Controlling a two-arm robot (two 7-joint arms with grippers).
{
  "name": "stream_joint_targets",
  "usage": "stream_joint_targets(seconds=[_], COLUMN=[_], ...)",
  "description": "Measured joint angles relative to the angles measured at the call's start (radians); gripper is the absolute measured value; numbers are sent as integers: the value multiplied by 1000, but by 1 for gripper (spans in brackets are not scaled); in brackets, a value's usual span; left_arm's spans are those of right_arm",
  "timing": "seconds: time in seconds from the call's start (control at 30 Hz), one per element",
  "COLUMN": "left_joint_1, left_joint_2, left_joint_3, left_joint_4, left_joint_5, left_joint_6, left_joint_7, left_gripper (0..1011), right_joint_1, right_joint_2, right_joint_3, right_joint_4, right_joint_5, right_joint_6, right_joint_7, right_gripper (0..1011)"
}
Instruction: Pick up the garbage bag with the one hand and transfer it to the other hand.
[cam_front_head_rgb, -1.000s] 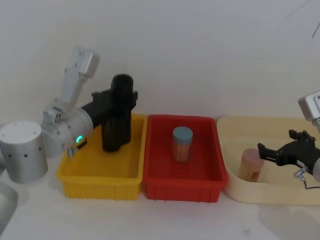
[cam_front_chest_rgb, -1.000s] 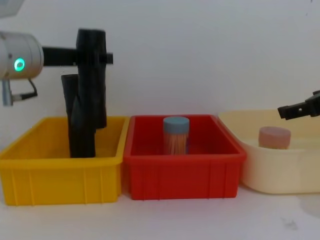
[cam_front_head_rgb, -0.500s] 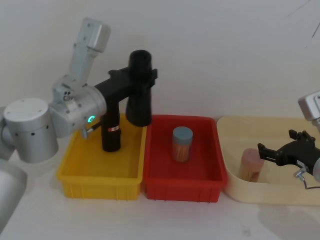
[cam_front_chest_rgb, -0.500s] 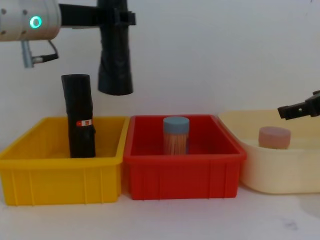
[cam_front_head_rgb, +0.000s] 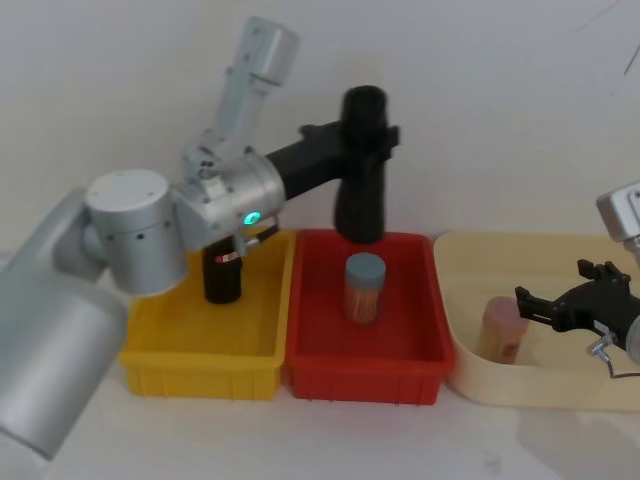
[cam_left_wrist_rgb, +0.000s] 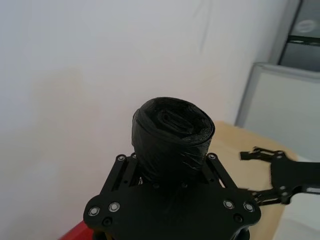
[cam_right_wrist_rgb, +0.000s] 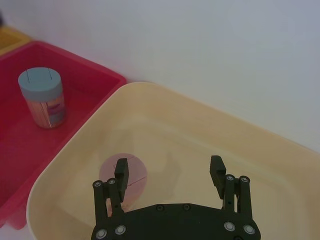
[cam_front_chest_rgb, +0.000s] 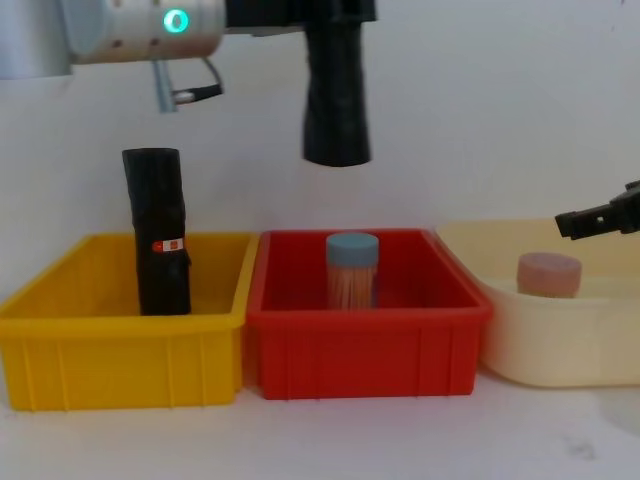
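The garbage bag (cam_front_head_rgb: 361, 165) is a tall black roll held upright in the air above the red bin (cam_front_head_rgb: 366, 368). My left gripper (cam_front_head_rgb: 366, 135), on a silver wrist with a green ring light, is shut on the bag's upper part. In the chest view the garbage bag (cam_front_chest_rgb: 337, 95) hangs high over the red bin (cam_front_chest_rgb: 365, 345). The left wrist view shows the roll's end (cam_left_wrist_rgb: 172, 135) between the jaws. My right gripper (cam_front_head_rgb: 555, 302) stands open over the cream tub (cam_front_head_rgb: 560, 395), away from the bag; in its own view the right gripper (cam_right_wrist_rgb: 169, 172) holds nothing.
A second black roll with a red-and-white sticker (cam_front_head_rgb: 222, 272) stands in the yellow bin (cam_front_head_rgb: 200, 345). A blue-capped jar (cam_front_head_rgb: 365, 288) stands in the red bin. A pink cylinder (cam_front_head_rgb: 502, 328) sits in the cream tub under my right gripper.
My left gripper has lifted the garbage bag out of the yellow bin and carried it up and rightwards over the red bin. The right gripper has stayed still.
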Motion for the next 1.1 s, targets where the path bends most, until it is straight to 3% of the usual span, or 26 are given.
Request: stream_joint_targets(seconds=[0.13,0.43,1.1], left_joint_1=[-41,-92,-128], left_joint_2=[-34,-72,-99], left_joint_3=[27,66,93], left_joint_4=[69,155,219], left_joint_5=[-5,-8,-10], left_joint_6=[-29,-68,-98], left_joint_7=[-38,-87,-121], left_gripper=[381,381,381], right_joint_1=[0,-2,14], right_joint_2=[0,0,6], right_joint_3=[0,4,12], right_joint_4=[0,-3,-52], right_joint_5=[0,2,72], right_joint_6=[0,-12,-139], right_joint_7=[0,6,131], right_gripper=[1001,1001,1001])
